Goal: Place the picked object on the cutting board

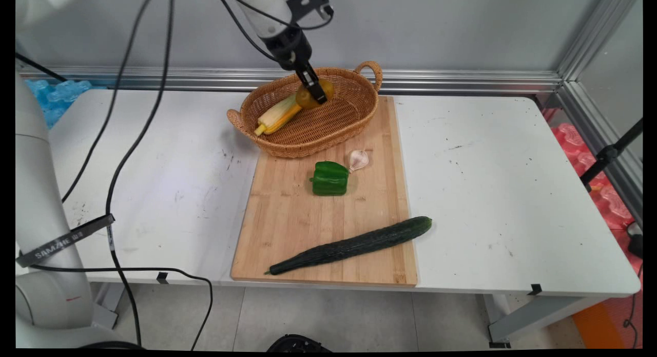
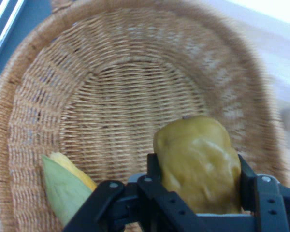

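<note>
Yellow pepper (image 2: 198, 162), smooth and lumpy, is being held between the closed-in fingers of the gripper (image 1: 314, 91) over the far end of the oval wicker basket (image 1: 354, 121), stem end pointed away from the hand. Open woven floor is being left beneath it, while the corn cob (image 1: 277, 115) is lying lengthwise along the basket's left side. Green pepper (image 1: 329, 178), garlic (image 1: 358, 159) and long cucumber (image 1: 354, 245) are spread across the bamboo board (image 1: 287, 228).

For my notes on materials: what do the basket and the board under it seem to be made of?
The basket looks like woven wicker or rattan, matt tan: the hand view shows its plaited strands and braided rim. The cutting board looks like bamboo or light wood, smooth: narrow parallel strips with visible grain. Whether either one is real plant fibre or an imitation, I cannot tell.
</note>
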